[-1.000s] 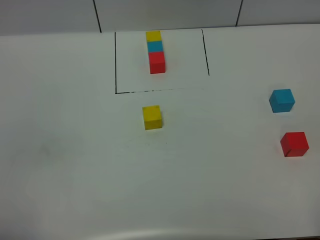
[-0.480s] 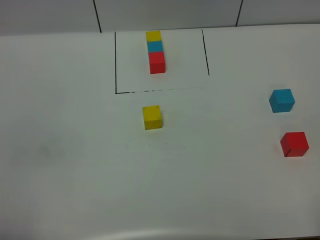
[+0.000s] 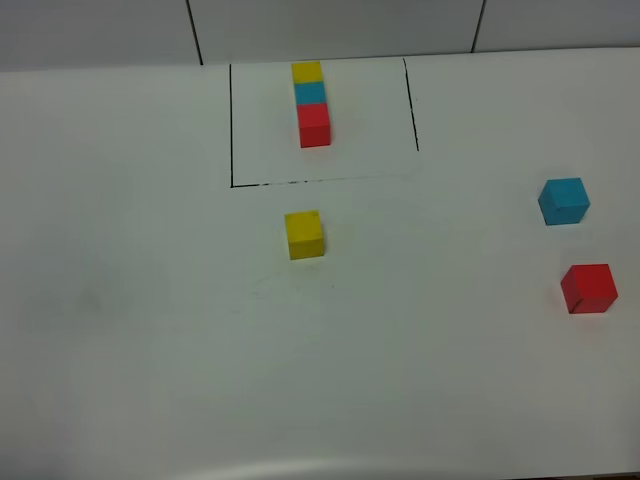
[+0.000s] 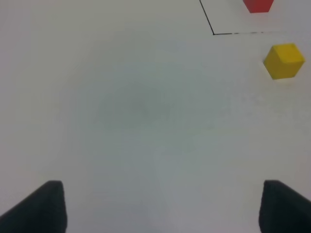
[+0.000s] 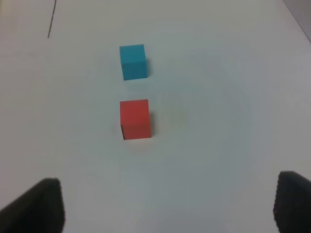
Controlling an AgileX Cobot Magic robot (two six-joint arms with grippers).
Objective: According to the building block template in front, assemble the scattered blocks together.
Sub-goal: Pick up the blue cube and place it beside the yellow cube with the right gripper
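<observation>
Bright, even light; soft focus.

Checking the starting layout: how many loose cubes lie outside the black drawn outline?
3: a small yellow cube just in front of the black outline, a cyan-blue cube at far right, a red cube just nearer than it. None looks hidden.

The left gripper [image 4: 163, 208] hangs with its blunt black fingers [image 4: 39, 206] spread wide apart, only their tips in view and nothing between them. The right gripper [image 5: 165, 204] is posed alike: its dark fingers [image 5: 294, 201] stand well parted and hold nothing.
</observation>
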